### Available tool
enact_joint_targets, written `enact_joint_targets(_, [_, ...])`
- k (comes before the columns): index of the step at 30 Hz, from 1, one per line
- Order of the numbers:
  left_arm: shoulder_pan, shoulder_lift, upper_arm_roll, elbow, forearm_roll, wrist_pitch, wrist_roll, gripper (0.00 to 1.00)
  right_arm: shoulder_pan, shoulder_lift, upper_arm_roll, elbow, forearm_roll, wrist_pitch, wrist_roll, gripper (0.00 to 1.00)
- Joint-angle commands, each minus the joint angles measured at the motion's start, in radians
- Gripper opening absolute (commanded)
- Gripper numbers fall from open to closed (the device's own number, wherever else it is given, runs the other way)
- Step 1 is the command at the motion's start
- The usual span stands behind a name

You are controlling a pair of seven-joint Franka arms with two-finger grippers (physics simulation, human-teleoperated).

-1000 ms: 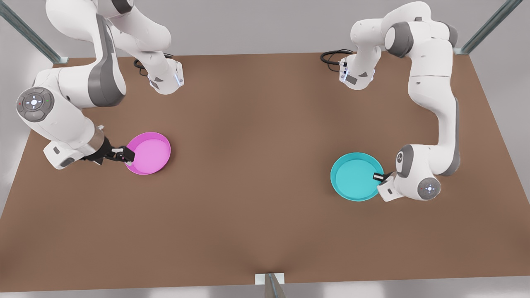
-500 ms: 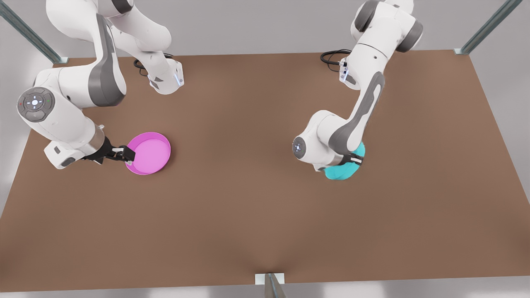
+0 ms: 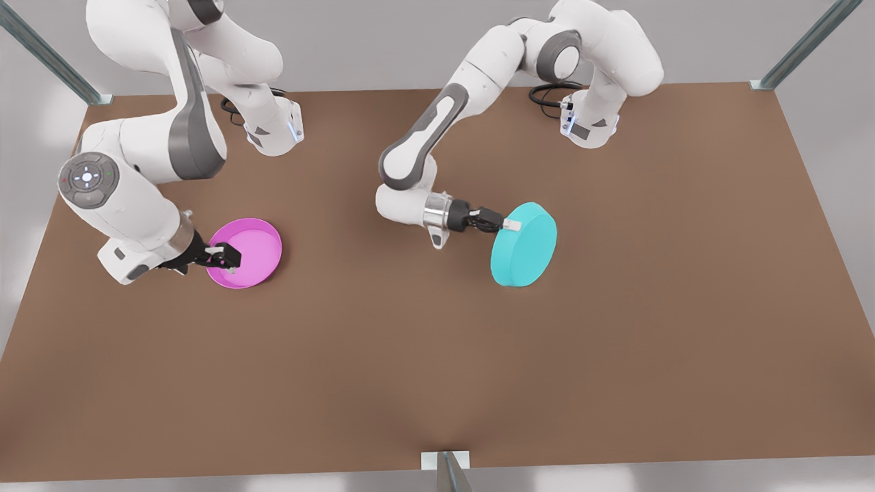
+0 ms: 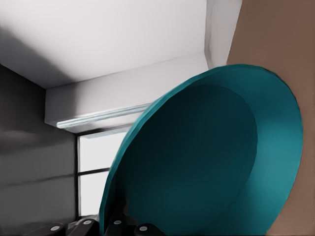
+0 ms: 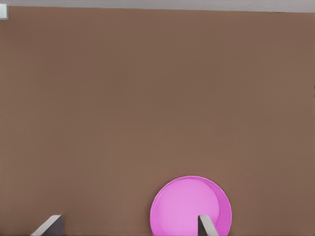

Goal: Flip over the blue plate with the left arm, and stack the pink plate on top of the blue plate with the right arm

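Observation:
The blue plate (image 3: 525, 244) hangs tilted above the table's middle, its flat underside turned toward the front view. My left gripper (image 3: 509, 223) is shut on its rim at the side toward the front view's left. The left wrist view looks into the plate's hollow inside (image 4: 197, 162), with the gripper (image 4: 123, 227) at its rim. The pink plate (image 3: 249, 253) lies upright on the table at the front view's left. My right gripper (image 3: 225, 258) hovers open over its edge. In the right wrist view, one fingertip (image 5: 204, 225) overlaps the pink plate (image 5: 191, 204) and the other is far off it.
Both arm bases (image 3: 273, 130) (image 3: 588, 123) with black cables stand at the brown table's far edge. Metal posts (image 3: 800, 48) rise at the far corners. A small bracket (image 3: 444, 461) sits at the middle of the near edge.
The left arm swung the blue plate from the front view's right toward the middle, lifting it and turning it over. The right gripper rose and shifted slightly farther over the pink plate's rim.

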Motion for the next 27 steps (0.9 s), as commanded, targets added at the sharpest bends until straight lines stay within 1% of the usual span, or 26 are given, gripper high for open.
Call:
enact_joint_targets(1, [-0.013,0.01,0.011,0.001,-0.175,0.002,-0.002,0.21,0.001,0.0,0.0,-0.001,0.0,-0.004,0.0,1.0])
enact_joint_targets(2, [-0.046,0.046,0.037,0.023,-0.201,0.004,-0.002,0.21,-0.001,0.0,0.0,0.007,0.0,-0.013,-0.002,1.0])
enact_joint_targets(4, [-0.134,0.125,0.12,0.044,-0.292,0.007,-0.005,0.21,0.027,-0.012,0.041,0.021,-0.005,-0.013,-0.003,1.0])
enact_joint_targets(5, [-0.164,0.151,0.158,0.047,-0.326,0.01,-0.005,0.21,0.016,-0.029,0.096,0.047,0.0,-0.063,-0.003,1.0])
enact_joint_targets(6, [-0.184,0.175,0.168,0.058,-0.335,0.011,-0.007,0.21,-0.007,0.073,0.129,0.093,0.0,-0.033,0.008,1.0])
enact_joint_targets(7, [-0.198,0.189,0.18,0.065,-0.343,0.016,-0.007,0.21,-0.001,0.067,0.071,0.101,-0.001,-0.002,0.0,1.0])
enact_joint_targets(8, [-0.206,0.197,0.181,0.079,-0.358,0.016,-0.01,0.21,0.002,0.044,0.058,0.087,-0.001,0.05,0.003,1.0])
enact_joint_targets(9, [-0.206,0.204,0.178,0.108,-0.398,0.014,-0.022,0.21,-0.021,0.012,0.06,0.047,0.003,0.056,0.002,1.0])
enact_joint_targets(11, [-0.204,0.22,0.157,0.113,-0.398,0.007,-0.091,0.21,-0.015,-0.043,0.058,0.009,0.002,0.056,0.002,1.0])
enact_joint_targets(12, [-0.224,0.235,0.167,0.113,-0.396,0.011,-0.092,0.21,-0.015,-0.063,0.055,-0.033,0.005,0.059,0.012,1.0])
enact_joint_targets(14, [-0.233,0.269,0.183,0.113,-0.396,0.014,-0.105,0.21,-0.012,-0.074,-0.007,-0.07,0.009,0.044,-0.001,1.0])
enact_joint_targets(15, [-0.238,0.283,0.194,0.113,-0.398,0.014,-0.106,0.21,-0.01,-0.083,-0.053,-0.103,0.02,0.03,-0.063,1.0])
enact_joint_targets(16, [-0.24,0.29,0.195,0.113,-0.398,0.014,-0.106,0.21,-0.001,-0.094,-0.132,-0.154,0.066,0.038,-0.135,1.0])
enact_joint_targets(17, [-0.243,0.303,0.207,0.115,-0.399,0.014,-0.106,0.21,0.005,-0.1,-0.179,-0.224,0.106,0.046,-0.156,1.0])
enact_joint_targets(18, [-0.247,0.303,0.207,0.113,-0.419,0.014,-0.105,0.21,-0.013,-0.153,-0.195,-0.388,0.152,0.139,-0.202,1.0])
enact_joint_targets(19, [-0.247,0.304,0.207,0.113,-0.428,0.016,-0.105,0.46,-0.019,-0.164,-0.225,-0.487,0.201,0.217,-0.216,1.0])
enact_joint_targets(20, [-0.252,0.31,0.207,0.112,-0.433,0.014,-0.106,1.0,-0.018,-0.192,-0.228,-0.605,0.206,0.382,-0.233,1.0])
enact_joint_targets(21, [-0.256,0.316,0.207,0.11,-0.435,0.014,-0.12,1.0,-0.019,-0.204,-0.227,-0.695,0.206,0.512,-0.235,1.0])
enact_joint_targets(23, [-0.256,0.315,0.207,0.111,-0.465,0.016,-0.161,1.0,-0.033,-0.169,-0.227,-0.72,0.224,0.616,-0.25,1.0])
enact_joint_targets(24, [-0.256,0.315,0.209,0.112,-0.502,0.028,-0.223,1.0,-0.114,-0.161,-0.225,-0.804,0.343,0.734,-0.44,1.0])
enact_joint_targets(25, [-0.256,0.315,0.212,0.113,-0.524,0.036,-0.253,1.0,-0.162,-0.123,-0.224,-0.826,0.436,0.771,-0.536,1.0])
enact_joint_targets(26, [-0.264,0.313,0.255,0.115,-0.616,0.063,-0.329,1.0,-0.205,-0.082,-0.224,-0.826,0.494,0.799,-0.655,1.0])
enact_joint_targets(27, [-0.27,0.313,0.29,0.115,-0.721,0.099,-0.421,1.0,-0.213,-0.042,-0.238,-0.823,0.701,0.819,-0.874,1.0])
